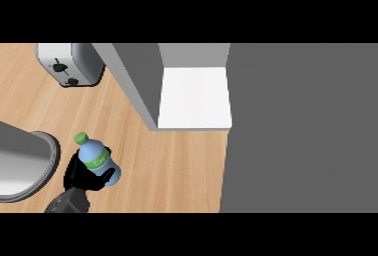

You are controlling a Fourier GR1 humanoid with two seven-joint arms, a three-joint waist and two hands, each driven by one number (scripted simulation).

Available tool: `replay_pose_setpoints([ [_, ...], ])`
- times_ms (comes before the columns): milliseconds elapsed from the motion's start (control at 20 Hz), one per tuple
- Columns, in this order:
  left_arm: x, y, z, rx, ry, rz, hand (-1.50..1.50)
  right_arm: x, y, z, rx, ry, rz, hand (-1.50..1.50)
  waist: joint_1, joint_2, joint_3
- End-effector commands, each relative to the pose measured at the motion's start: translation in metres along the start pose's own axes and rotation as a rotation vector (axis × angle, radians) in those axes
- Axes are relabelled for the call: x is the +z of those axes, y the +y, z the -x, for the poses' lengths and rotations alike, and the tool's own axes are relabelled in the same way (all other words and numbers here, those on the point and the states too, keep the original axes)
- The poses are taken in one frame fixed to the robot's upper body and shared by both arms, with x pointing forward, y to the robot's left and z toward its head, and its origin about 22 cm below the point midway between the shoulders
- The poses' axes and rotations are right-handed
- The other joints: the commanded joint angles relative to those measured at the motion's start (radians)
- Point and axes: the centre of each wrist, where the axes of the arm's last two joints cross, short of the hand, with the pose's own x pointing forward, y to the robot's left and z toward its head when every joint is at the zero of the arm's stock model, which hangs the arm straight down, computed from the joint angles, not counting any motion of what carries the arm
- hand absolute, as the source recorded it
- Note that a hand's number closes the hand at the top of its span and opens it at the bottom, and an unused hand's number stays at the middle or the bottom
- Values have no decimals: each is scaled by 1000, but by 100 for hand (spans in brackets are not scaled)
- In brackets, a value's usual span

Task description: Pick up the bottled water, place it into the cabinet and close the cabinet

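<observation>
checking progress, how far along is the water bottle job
Done: the left hand has its fingers curled round the water bottle. In hand: the bottle is short of the open cabinet, whose white shelf holds nothing. Left: place it inside and shut the grey door. No right hand shows.

The light wooden counter top (pixel 170 165) carries a silver two-knob toaster (pixel 70 64) at its far left, a grey open cabinet (pixel 193 90) with a white floor, and a round grey metal pot (pixel 22 162) at the left edge.
</observation>
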Motion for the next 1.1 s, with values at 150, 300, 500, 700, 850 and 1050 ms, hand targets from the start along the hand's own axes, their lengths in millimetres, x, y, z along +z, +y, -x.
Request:
replay_pose_setpoints([
  [150, -23, -21, -10, 81, -31, 85, 150, -4, 4, -5, -16, -1, -5, -150, 7, -3, 1],
  [300, -12, -19, -7, 53, -19, 99, 150, -3, 3, 4, -4, 20, -21, -150, 6, -2, 1],
  [500, -13, -61, 0, 18, -4, 108, 150, -12, 16, -10, -9, -12, -14, -150, 10, -4, 1],
  [700, -14, -89, -24, 22, 6, 156, 150, -14, 6, 10, -27, 10, -7, -150, 17, -6, 2],
  [850, -26, -114, -32, -13, -39, 180, 150, -11, 9, -10, -22, 6, 6, -150, 8, -3, 1],
  [1050, -46, -165, -42, -62, -50, 198, 150, -19, 15, 11, -11, 17, -38, -150, 8, -3, 1],
])
